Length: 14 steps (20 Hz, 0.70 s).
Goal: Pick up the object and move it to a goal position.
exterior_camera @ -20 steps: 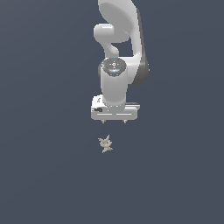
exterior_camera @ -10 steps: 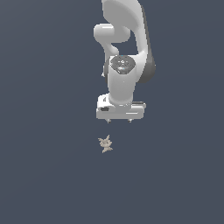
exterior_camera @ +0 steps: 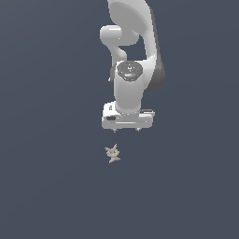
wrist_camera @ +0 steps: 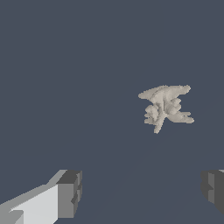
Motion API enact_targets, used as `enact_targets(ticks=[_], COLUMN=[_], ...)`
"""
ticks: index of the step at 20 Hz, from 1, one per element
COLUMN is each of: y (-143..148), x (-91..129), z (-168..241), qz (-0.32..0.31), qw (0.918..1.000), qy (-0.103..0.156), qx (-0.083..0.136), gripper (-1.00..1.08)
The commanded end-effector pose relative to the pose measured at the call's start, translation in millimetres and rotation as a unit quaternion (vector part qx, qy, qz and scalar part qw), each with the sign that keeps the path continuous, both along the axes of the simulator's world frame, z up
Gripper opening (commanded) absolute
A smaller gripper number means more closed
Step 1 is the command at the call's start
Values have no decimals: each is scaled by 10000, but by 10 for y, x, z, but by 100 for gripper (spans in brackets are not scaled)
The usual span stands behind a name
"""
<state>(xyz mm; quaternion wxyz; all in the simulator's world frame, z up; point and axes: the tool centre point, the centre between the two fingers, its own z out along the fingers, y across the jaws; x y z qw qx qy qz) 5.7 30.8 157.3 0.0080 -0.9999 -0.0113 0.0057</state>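
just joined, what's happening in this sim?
A single Franka arm is going after a small beige spiky object lying on the dark floor. The hand hangs above it, offset toward the exterior view's right, not touching it. In the wrist view the object lies ahead of the two fingertips, which stand wide apart with nothing between them. No grasp yet; the pick is still to do.
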Motion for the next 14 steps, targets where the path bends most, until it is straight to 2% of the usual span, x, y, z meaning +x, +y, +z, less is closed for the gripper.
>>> enact_targets(ticks=[1,14], y=[-37,-425], x=[37,409], z=[-37,-439], qz=[85,1024], qw=[10000,9947], qy=[-3,-50], qx=[-6,-53], gripper=[100,100])
